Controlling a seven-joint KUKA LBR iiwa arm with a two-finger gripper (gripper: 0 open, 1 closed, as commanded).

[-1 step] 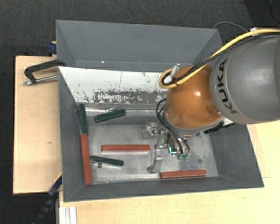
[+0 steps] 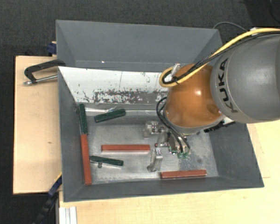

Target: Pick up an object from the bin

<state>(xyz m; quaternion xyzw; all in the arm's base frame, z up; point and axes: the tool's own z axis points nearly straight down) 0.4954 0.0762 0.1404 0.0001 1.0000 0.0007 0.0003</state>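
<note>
My gripper hangs low over the bin floor right of centre, beneath the orange wrist cover. A red bar lies flat just to its left, its right end close to the gripper. Another red bar lies just below and to the right, along the front wall. I see nothing held in the gripper.
A short dark green piece lies at the front left and another at the back left. A long red bar and a green bar lean along the left wall. The arm covers the bin's right side.
</note>
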